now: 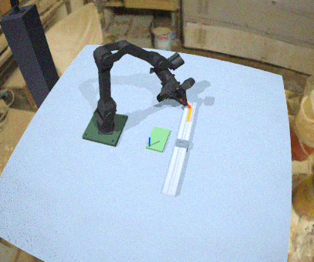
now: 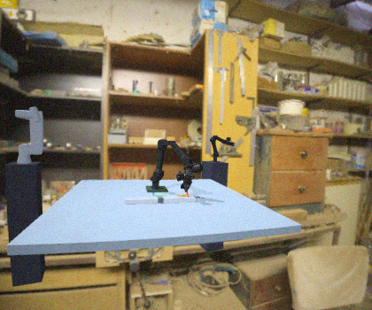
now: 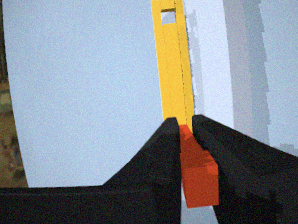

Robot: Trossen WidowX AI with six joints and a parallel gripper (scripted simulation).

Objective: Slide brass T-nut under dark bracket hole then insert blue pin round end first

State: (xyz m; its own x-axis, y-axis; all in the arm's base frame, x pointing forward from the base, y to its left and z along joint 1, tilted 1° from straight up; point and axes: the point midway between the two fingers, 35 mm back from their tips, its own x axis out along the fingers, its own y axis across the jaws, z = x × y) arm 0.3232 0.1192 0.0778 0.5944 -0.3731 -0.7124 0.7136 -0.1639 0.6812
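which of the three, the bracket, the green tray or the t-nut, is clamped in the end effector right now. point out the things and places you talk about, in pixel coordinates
The brass T-nut [image 1: 189, 114] [image 3: 173, 75], held by its orange handle [image 3: 201, 182] between the end effector's fingers; the bracket [image 1: 182, 143] and the green tray [image 1: 160, 137] stand apart from them.
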